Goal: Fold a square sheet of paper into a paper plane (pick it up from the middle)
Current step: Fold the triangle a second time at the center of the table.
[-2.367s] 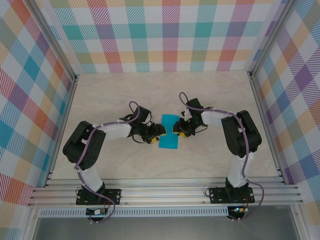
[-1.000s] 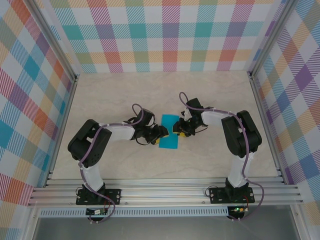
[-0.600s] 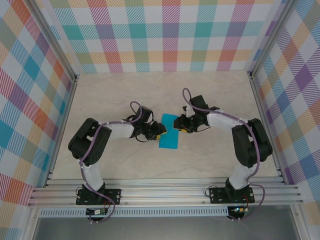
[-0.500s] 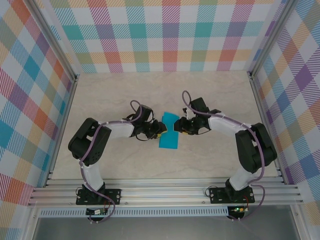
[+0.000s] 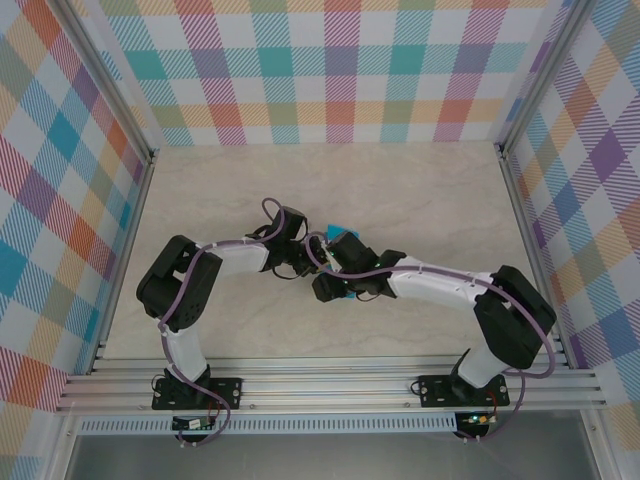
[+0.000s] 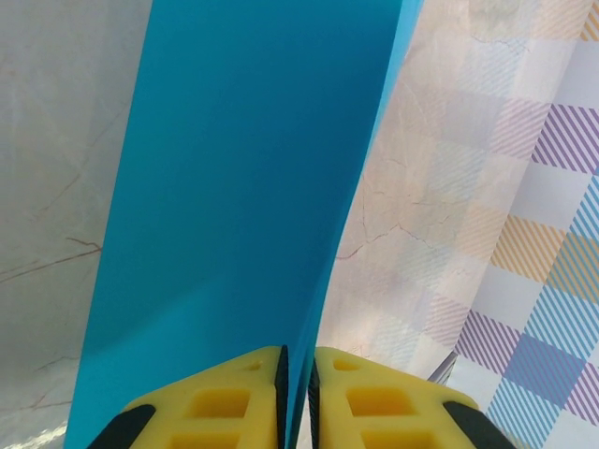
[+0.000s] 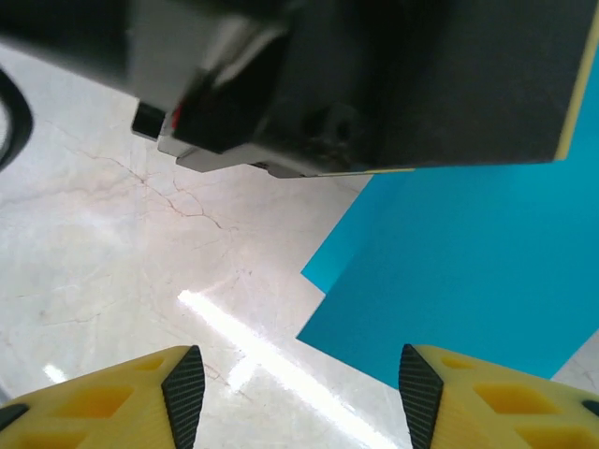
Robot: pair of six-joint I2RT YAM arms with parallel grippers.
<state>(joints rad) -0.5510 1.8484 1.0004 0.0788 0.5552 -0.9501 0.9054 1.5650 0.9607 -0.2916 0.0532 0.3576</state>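
Left tool (image 6: pixel 297 363) pinched tight, right tool (image 7: pixel 301 383) wide.

**R arm swung over, L clamped**

R gripper (image 7: pixel 295 393) came across to the left and now sits over the paper (image 6: pixel 234 187) right by the L gripper (image 6: pixel 298 398), jaws wider than before. L jaws closed onto the paper's edge.

Teal-blue sheet of paper (image 6: pixel 243 187), folded double, edge pinched in left gripper (image 6: pixel 298 374).

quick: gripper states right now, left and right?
Left gripper: closed on the paper.
Right gripper: open, holding nothing.
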